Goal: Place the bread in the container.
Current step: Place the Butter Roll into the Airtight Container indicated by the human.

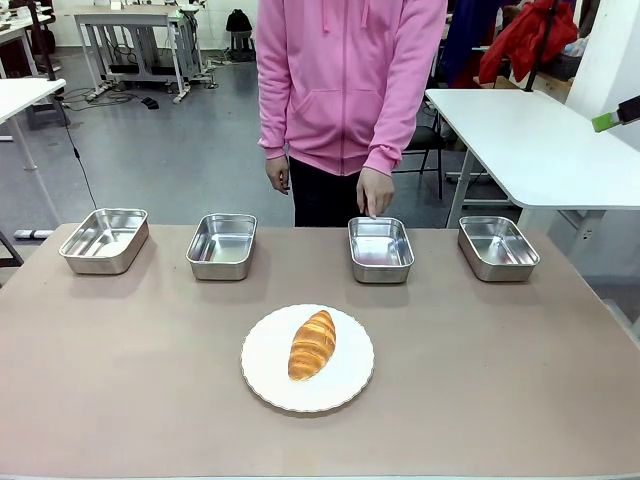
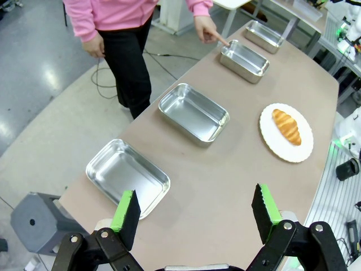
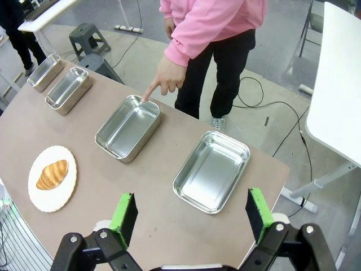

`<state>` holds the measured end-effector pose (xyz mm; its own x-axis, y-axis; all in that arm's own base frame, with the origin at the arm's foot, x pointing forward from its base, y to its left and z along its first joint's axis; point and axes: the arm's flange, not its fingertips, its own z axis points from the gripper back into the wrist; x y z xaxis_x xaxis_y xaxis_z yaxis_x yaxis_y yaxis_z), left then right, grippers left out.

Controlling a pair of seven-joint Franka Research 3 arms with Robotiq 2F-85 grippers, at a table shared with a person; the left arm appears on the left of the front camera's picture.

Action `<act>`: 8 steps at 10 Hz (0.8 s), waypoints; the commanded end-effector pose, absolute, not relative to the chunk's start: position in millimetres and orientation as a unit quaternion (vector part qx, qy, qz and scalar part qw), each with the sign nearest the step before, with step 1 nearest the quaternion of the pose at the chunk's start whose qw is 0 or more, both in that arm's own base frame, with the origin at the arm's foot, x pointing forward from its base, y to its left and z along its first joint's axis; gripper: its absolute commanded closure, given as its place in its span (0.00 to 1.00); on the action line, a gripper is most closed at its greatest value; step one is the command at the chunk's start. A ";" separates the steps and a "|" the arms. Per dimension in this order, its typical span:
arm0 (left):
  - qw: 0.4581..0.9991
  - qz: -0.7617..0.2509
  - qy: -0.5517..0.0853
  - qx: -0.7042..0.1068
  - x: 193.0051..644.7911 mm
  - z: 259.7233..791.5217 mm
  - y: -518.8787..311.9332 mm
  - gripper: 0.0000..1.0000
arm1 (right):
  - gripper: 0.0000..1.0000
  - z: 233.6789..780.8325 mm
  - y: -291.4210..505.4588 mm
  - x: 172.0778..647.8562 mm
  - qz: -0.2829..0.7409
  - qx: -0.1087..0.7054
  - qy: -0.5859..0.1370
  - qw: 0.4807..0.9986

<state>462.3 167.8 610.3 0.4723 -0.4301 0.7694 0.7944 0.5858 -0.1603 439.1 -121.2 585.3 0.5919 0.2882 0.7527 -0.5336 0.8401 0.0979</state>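
Green-padded left gripper (image 2: 196, 197) has fingers spread, empty, above table (image 1: 120, 380). Golden-brown ridged oval bread (image 1: 312, 344) lies on round white scalloped plate (image 1: 262, 378), centre. At its 1 o'clock: shiny rectangular steel container (image 1: 380, 248); person's hand (image 1: 374, 190) points at its far rim, prob. marking the target. Farther along, right gripper (image 3: 190, 197) likewise spread, empty.

Golden bread (image 1: 312, 344), apart from empty container (image 1: 380, 248)

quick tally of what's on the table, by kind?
steel pans: 4
white plate: 1
bread: 1
total: 6
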 end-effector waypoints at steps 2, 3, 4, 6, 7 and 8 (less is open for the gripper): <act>0.815 -0.379 -0.355 -0.258 460.9 611.7 168.2 0.00 | 0.00 586.1 -120.6 439.1 0.232 0.164 -0.390 0.876; 0.815 -0.379 -0.355 -0.258 460.9 611.7 168.2 0.00 | 0.00 586.1 -120.6 439.1 0.232 0.164 -0.390 0.876; 0.815 -0.379 -0.355 -0.258 460.9 611.7 168.2 0.00 | 0.00 585.3 -121.2 439.1 0.234 0.159 -0.386 0.878; 0.815 -0.379 -0.355 -0.258 460.9 611.7 168.2 0.00 | 0.00 603.2 -75.3 438.7 0.218 0.118 -0.386 0.888; 0.815 -0.379 -0.355 -0.258 460.9 611.7 168.2 0.00 | 0.00 608.6 -45.0 439.4 0.218 0.101 -0.376 0.895; 0.815 -0.379 -0.355 -0.258 460.9 611.7 168.2 0.00 | 0.00 613.0 -10.2 437.3 0.211 0.080 -0.371 0.901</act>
